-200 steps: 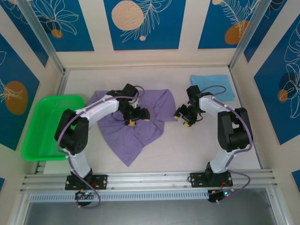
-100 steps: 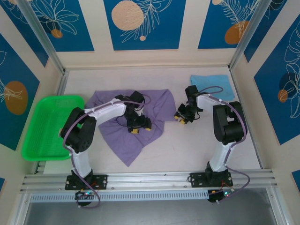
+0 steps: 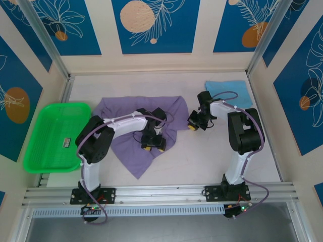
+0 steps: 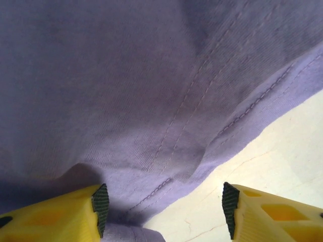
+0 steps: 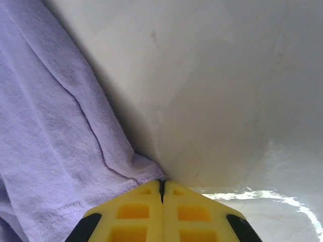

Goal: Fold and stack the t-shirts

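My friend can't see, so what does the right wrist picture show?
The yellow right tool is shut, apparently pinching the edge of the purple t-shirt. The wrinkled shirt lies on the left, and the pale table is on the right.

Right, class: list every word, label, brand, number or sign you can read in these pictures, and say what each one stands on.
No text can be read.
purple t-shirt: no lettering on the cloth that shows.
blue t-shirt: plain.
small dark tag in the green tray: too small to read.
wall panels: drawings, no words.
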Robot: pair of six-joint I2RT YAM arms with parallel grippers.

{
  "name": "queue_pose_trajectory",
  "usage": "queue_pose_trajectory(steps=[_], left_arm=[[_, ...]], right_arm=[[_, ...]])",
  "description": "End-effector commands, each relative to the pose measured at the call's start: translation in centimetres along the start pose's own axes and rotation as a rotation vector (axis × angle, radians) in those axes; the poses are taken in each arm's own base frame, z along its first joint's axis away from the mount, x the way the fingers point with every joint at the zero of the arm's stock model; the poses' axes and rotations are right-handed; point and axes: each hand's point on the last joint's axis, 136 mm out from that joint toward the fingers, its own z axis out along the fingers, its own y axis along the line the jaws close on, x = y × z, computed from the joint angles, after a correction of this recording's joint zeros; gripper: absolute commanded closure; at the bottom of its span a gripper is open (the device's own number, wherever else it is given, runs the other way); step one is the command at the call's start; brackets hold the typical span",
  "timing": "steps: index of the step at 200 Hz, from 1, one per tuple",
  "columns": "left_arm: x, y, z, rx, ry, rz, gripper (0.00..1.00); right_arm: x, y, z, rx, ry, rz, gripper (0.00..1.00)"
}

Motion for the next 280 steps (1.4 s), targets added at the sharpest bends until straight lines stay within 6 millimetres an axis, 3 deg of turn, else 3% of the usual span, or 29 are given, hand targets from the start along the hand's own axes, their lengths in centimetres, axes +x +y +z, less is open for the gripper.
queue_pose_trajectory(steps=[1,84,162,181,201,227,247,280], left_arm=[[-0.3,-0.2,0.1,-0.032,0.005,0.038,0.41],[-1.3,-0.7,0.9,-0.089,-0.001,0.081,0.55],[-1.4,-0.4,0.7,-0.138,-0.020,0.098,1.00],[-2.1,-0.4,-1.1,-0.168,-0.070,0.117,1.00],[-3.3,-0.9,-4.5,-0.197,-0.155,0.160,1.00],[-4.5,-2.0,-7.3,-0.183,-0.230,0.201,0.90],[-4.7,-2.6,-6.6,-0.152,-0.206,0.201,0.83],[-3.9,-3.1,-3.1,-0.069,-0.120,0.146,0.74]], right_arm=[[0.0,0.5,-0.2,-0.011,0.007,-0.019,1.00],[0.6,0.2,-0.6,-0.015,0.007,-0.031,1.00],[0.6,0.4,-1.2,-0.027,-0.006,-0.040,1.00],[0.4,1.1,-2.3,-0.042,-0.030,-0.058,1.00],[0.0,2.4,-4.4,-0.076,-0.078,-0.097,1.00],[-0.3,3.6,-6.1,-0.106,-0.109,-0.125,1.00],[-0.3,3.6,-6.0,-0.100,-0.107,-0.127,1.00],[0.1,2.9,-5.2,-0.093,-0.088,-0.103,1.00]])
